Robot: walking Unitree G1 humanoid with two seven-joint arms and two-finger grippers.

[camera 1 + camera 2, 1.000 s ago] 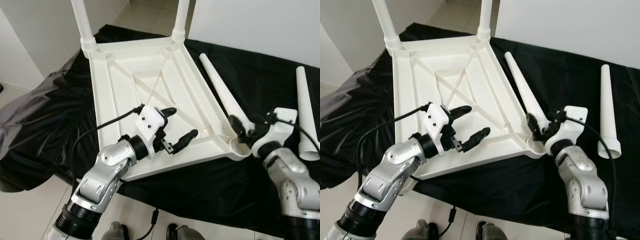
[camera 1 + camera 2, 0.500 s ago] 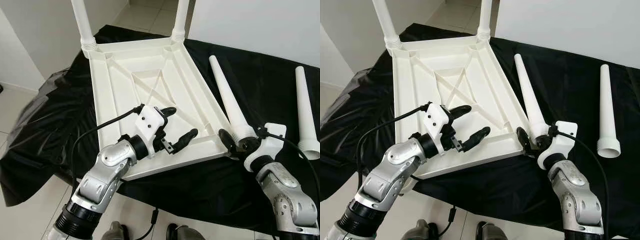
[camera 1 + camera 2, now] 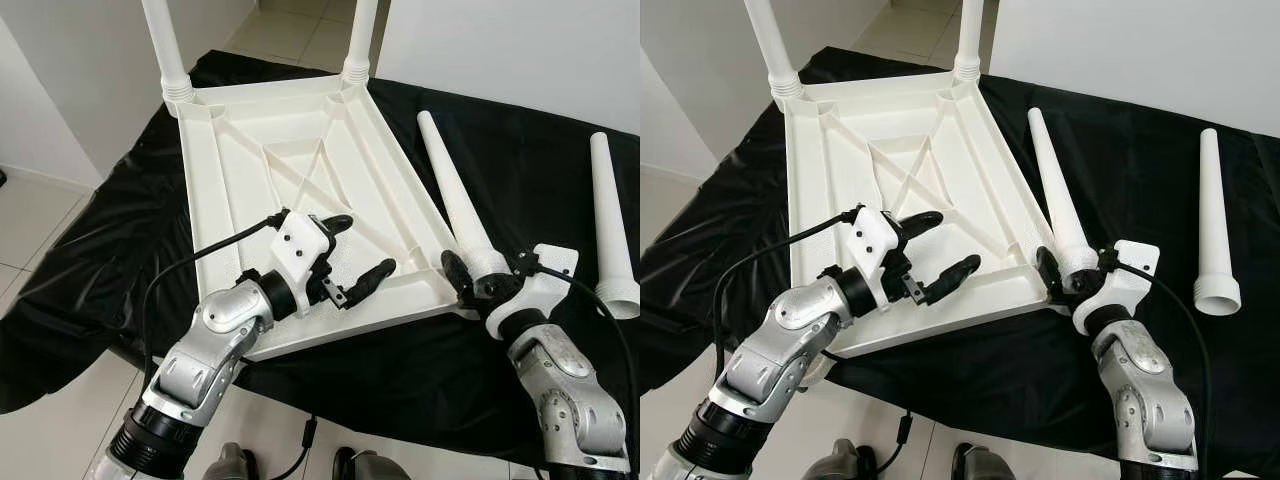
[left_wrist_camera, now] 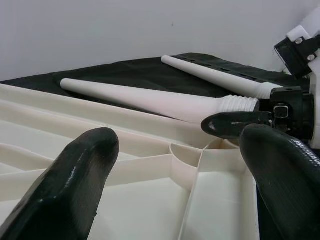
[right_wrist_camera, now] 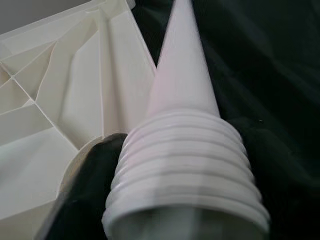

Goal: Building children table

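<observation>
The white plastic table top (image 3: 300, 160) lies upside down on a black cloth, with two legs (image 3: 165, 45) (image 3: 360, 35) standing in its far corners. My right gripper (image 3: 478, 280) is shut on the threaded wide end of a loose white leg (image 3: 450, 190), just outside the near right corner of the table top. In the right wrist view the leg's ribbed end (image 5: 185, 170) sits against one black finger (image 5: 85, 190). My left gripper (image 3: 366, 243) hovers open over the near part of the underside, facing the corner socket (image 4: 187, 155).
A second loose leg (image 3: 610, 230) lies on the cloth at the far right, wide end toward me. The black cloth (image 3: 120, 230) hangs over the near edge, with tiled floor (image 3: 40, 210) at the left. A white wall (image 3: 520, 40) stands behind.
My right gripper has drawn the loose leg slightly toward me, keeping it by the table's near right corner. The left arm has stayed still.
</observation>
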